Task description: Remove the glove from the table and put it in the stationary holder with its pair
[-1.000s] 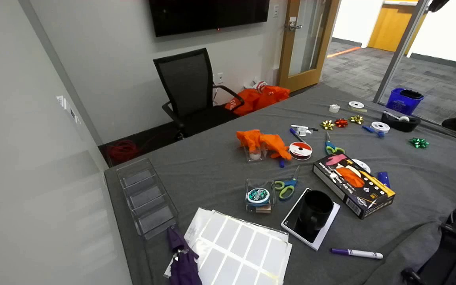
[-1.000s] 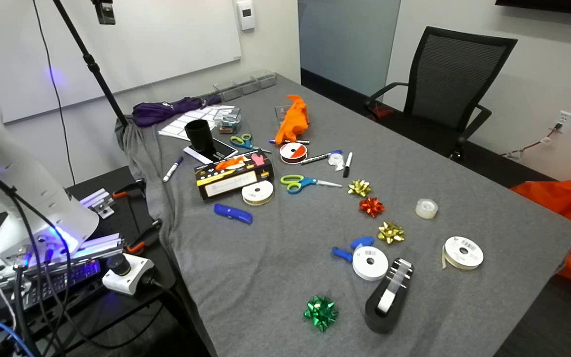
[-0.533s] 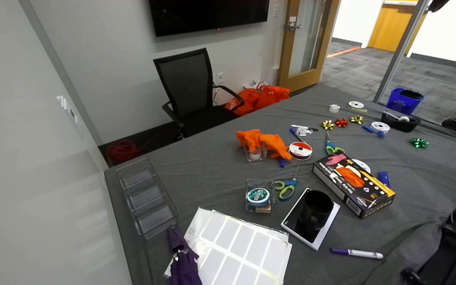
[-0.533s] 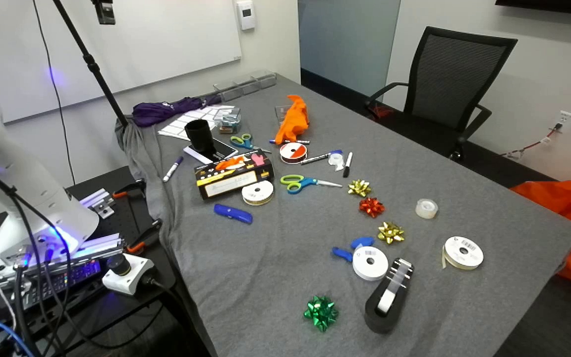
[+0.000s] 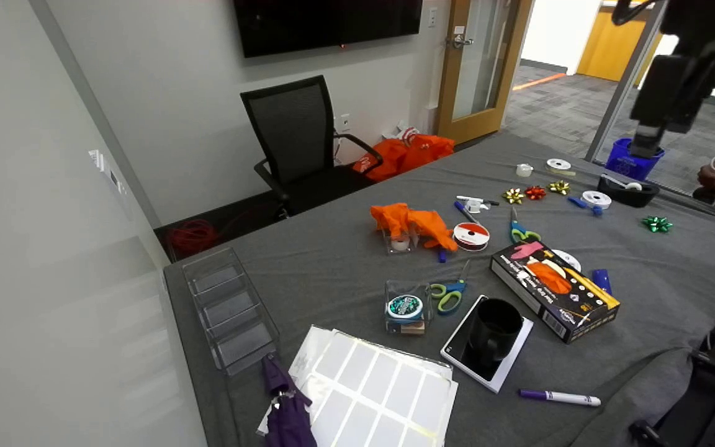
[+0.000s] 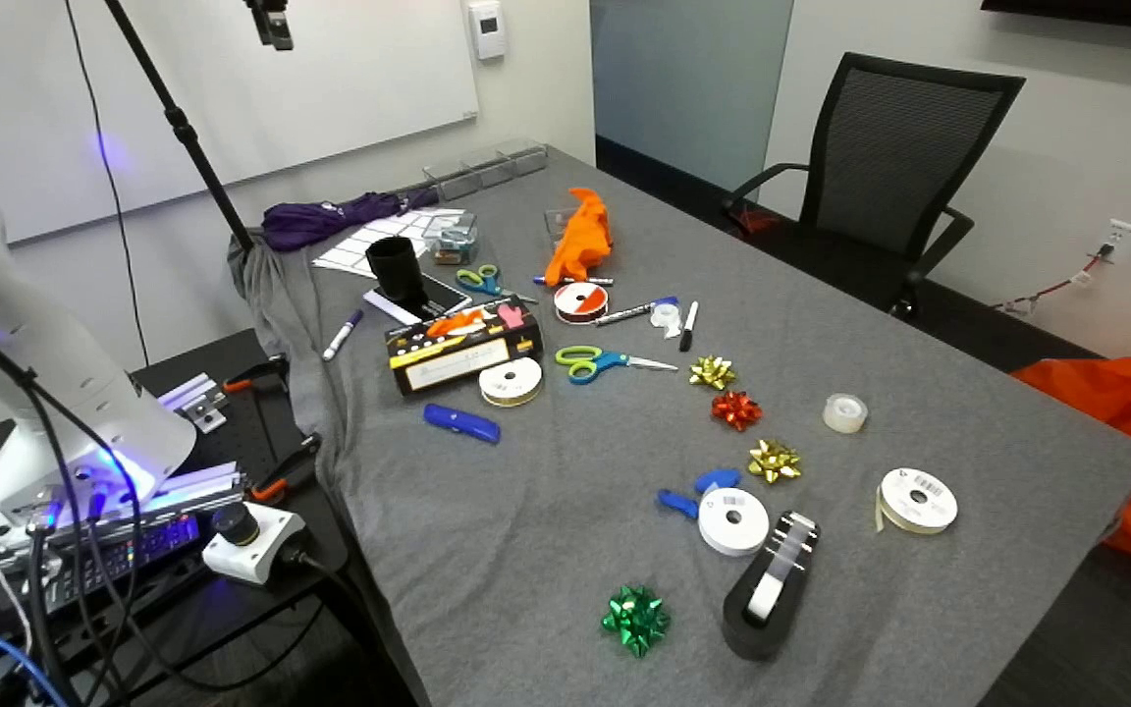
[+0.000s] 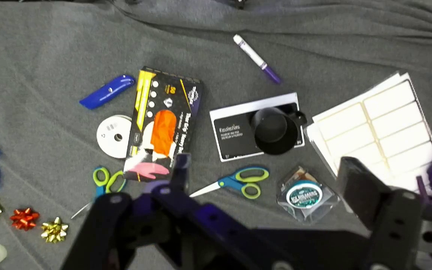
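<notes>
In the wrist view the end effector (image 7: 266, 163) fills the six o'clock side, its two fingers (image 7: 362, 191) spread wide apart. Past them I look down on the grey-covered counter (image 7: 51, 48), with the mug (image 7: 272, 131) upright on a flat pack (image 7: 234, 138). Going round the mug, I find the marker (image 7: 255, 56) at twelve o'clock, the sheets (image 7: 381, 127) at three, the tub (image 7: 304, 195) at five, the scissors (image 7: 234, 182) at seven and the box (image 7: 165, 123) at nine (the orange shape on its face is only print).

In an exterior view the orange glove (image 5: 416, 221) is draped over the clear holder (image 5: 388, 246), a tape roll (image 5: 400, 244) showing inside. One end slumps toward four o'clock, just beside the spool (image 5: 471, 236); whether it is one glove or two bunched together, I can't tell. Taking the glove as centre, the tub sits in its case (image 5: 408, 287) at six o'clock, the divided tray (image 5: 231, 312) stands at eight, and the end effector hangs in the air at two, well apart.

In an exterior view the glove shows at twelve o'clock from the middle, its lower end reaching the pen (image 6: 597, 282). From it, the cutter (image 6: 462, 424) is at seven, the dispenser (image 6: 762, 609) at five and the bow (image 6: 636, 622) at six. Only the tip of the end effector shows, at ten.
</notes>
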Available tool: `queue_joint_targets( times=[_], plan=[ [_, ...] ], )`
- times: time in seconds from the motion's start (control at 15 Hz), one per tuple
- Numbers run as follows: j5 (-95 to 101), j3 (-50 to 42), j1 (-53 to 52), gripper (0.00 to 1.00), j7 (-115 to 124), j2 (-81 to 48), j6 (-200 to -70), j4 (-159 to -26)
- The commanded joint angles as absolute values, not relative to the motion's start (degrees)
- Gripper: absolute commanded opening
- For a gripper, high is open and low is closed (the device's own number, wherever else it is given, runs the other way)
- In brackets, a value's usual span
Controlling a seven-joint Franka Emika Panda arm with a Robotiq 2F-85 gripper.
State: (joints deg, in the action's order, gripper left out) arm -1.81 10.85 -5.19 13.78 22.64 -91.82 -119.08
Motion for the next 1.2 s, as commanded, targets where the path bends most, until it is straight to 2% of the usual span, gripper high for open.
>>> queue_joint_targets(
  times=[0.0,0.4,0.8,1.13],
  plan=[
    [-2.51,9.06,-4.26,1.00,13.60,14.43,-96.15,-112.79],
    [-3.50,5.02,-4.15,1.00,7.25,3.12,-97.04,-101.12],
    [-1.21,2.91,-3.59,1.00,-10.77,-5.86,-97.02,-90.35],
    [1.50,3.09,-3.64,1.00,-13.56,-6.24,-97.88,-90.18]
  ],
)
